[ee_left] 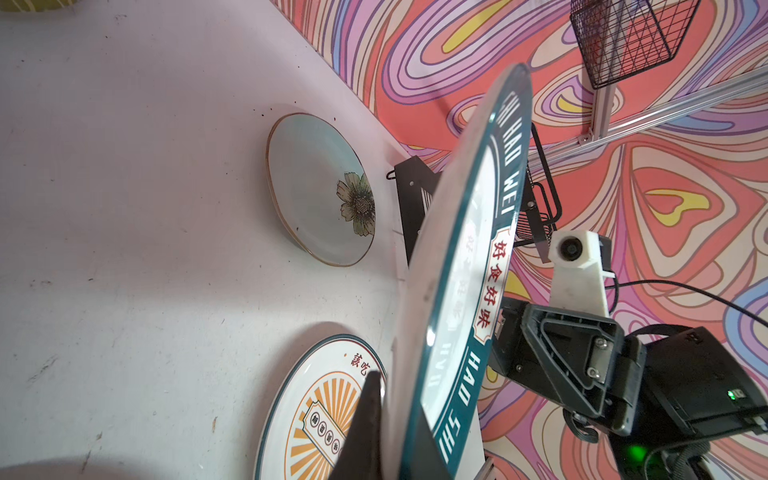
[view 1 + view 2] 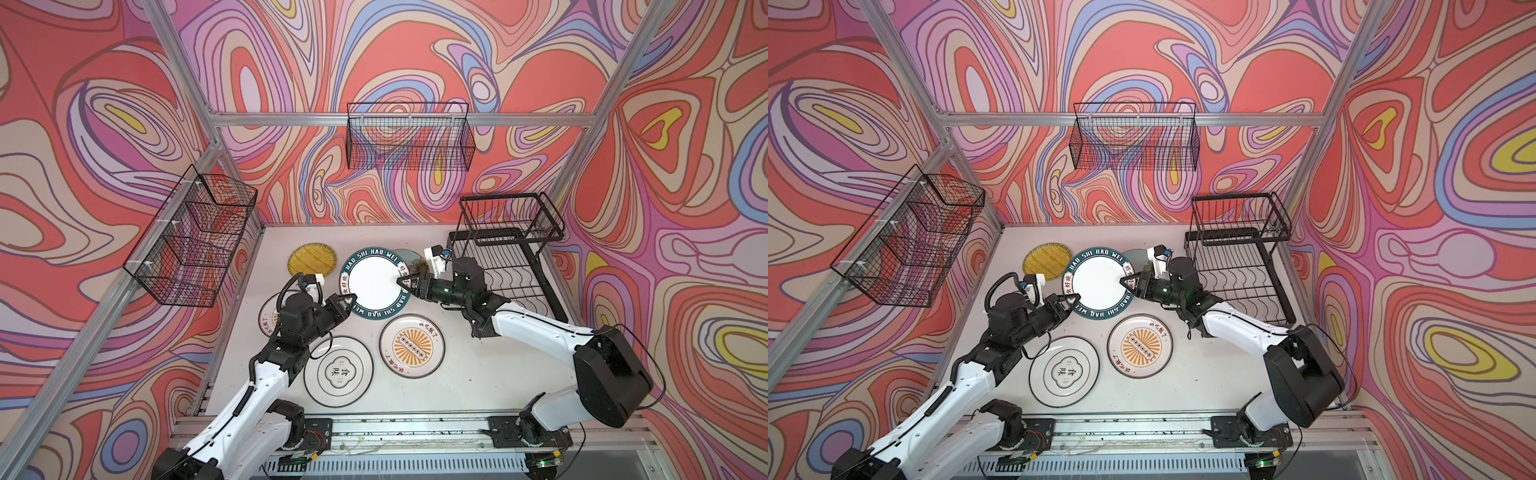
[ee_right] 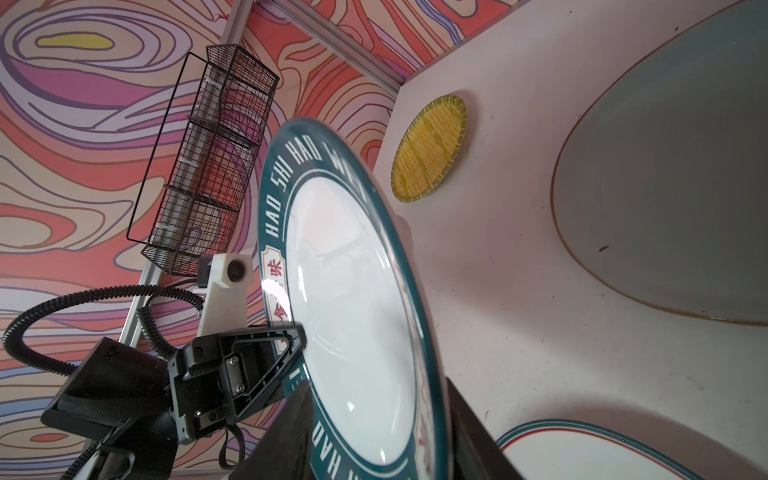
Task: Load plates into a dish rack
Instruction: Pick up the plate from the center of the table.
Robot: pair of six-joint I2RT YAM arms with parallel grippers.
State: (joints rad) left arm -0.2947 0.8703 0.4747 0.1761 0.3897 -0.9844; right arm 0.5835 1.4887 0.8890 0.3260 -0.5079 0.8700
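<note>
The white plate with the dark lettered rim is raised off the table, face up, over the far middle, between the two arms. The left gripper is clamped on its near-left rim. The right gripper has one jaw on each side of the plate's right rim. They are still closing and do not press on it yet.

The dish rack stands in the far right corner, and only its own wavy wires show in it. The other five plates lie flat on the table outside it:
- The yellow striped plate lies far left.
- The pale green flower plate lies just beyond the held plate, partly hidden by it in both top views.
- One orange-sunburst plate lies near-right of the held plate.
- The second sunburst plate is mostly under the left arm.
- The plate with Chinese characters is nearest, in the middle.

The left mesh basket and the far mesh basket hang on the walls. Only the wall pattern shows through their mesh.
</note>
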